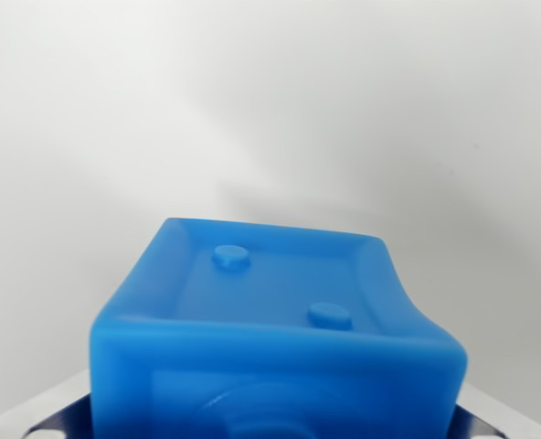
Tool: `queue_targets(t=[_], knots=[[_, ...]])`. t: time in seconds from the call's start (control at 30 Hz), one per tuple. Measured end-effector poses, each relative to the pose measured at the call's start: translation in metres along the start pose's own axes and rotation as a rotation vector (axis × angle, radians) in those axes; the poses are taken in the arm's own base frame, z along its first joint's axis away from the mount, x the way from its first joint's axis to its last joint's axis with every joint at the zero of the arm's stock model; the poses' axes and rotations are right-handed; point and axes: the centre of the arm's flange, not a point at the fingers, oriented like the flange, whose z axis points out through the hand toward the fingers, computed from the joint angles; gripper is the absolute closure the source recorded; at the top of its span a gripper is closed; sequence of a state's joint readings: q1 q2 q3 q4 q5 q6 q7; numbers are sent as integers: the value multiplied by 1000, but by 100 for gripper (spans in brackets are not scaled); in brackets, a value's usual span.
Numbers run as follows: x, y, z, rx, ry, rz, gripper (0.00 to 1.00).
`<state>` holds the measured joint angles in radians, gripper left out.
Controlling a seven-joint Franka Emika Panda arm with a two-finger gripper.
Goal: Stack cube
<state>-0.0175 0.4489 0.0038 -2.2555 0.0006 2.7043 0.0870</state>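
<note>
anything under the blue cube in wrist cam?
Metallic gripper parts show at the lower corners beside the blue cube. Behind it only a plain white surface. The cube hides whatever is directly underneath.

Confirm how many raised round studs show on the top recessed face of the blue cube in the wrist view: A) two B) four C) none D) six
A: the blue cube shows two raised round studs on its recessed top face, one toward the wrist view's left and farther back, the other nearer and to the right.
</note>
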Motion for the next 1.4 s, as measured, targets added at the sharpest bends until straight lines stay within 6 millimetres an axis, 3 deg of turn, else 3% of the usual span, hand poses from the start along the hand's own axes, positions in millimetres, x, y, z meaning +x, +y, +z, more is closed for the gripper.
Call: queue_targets(t=[0.97, 1.4], knots=[[0, 0, -84, 0, 6, 0, 100], [-1, -24, -84, 0, 3, 25, 100]])
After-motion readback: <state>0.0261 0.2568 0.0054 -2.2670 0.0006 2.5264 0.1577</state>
